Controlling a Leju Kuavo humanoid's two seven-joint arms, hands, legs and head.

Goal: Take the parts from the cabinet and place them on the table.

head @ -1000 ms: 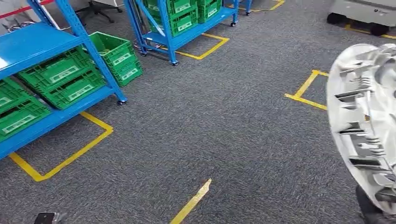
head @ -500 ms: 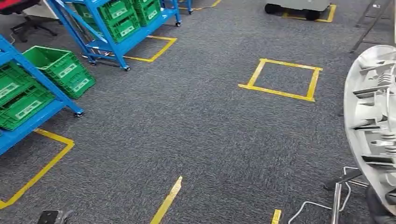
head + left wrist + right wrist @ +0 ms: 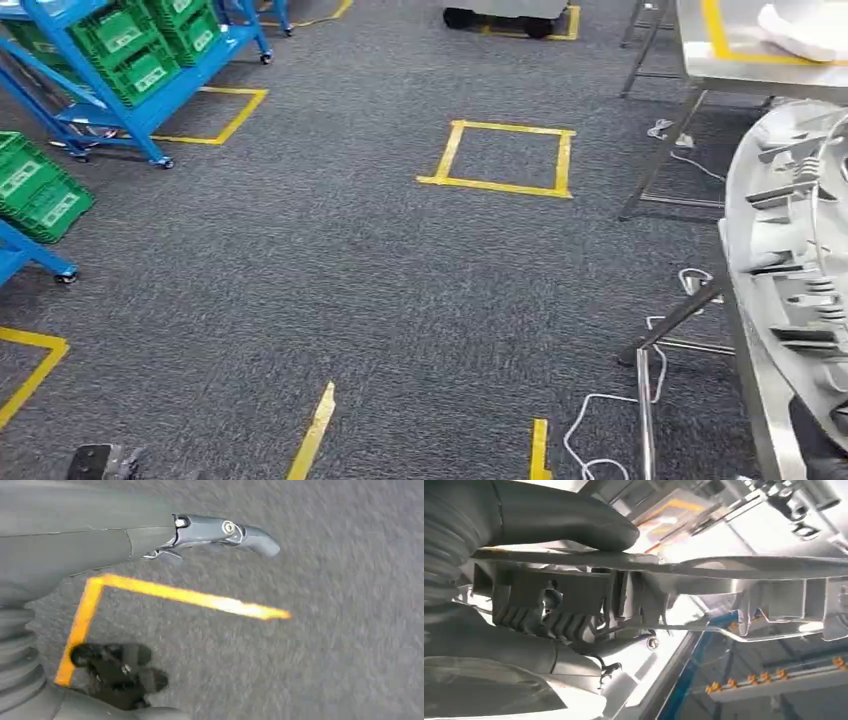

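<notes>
A large silver wheel-cover part (image 3: pixel 790 260) stands on edge at the right of the head view, its ribbed back facing me. My right hand (image 3: pixel 815 450) grips it from below; in the right wrist view the thumb (image 3: pixel 549 520) presses on the part's rim (image 3: pixel 724 567) and the fingers wrap under it. A steel table (image 3: pixel 700 60) with yellow tape stands at the far right, with a white part (image 3: pixel 805 30) lying on it. My left hand (image 3: pixel 150 540) hangs over the carpet with a finger stretched out and holds nothing.
Blue racks with green crates (image 3: pixel 130 50) stand at the far left, and a stack of green crates (image 3: pixel 40 190) sits on the floor. A yellow tape square (image 3: pixel 505 155) marks the carpet. White cables (image 3: pixel 600 440) lie by a metal table edge (image 3: pixel 760 400) close on my right.
The whole view has swung to the right: the racks slid off to the left and the steel table came in at the upper right. The silver part stays in my right hand.
</notes>
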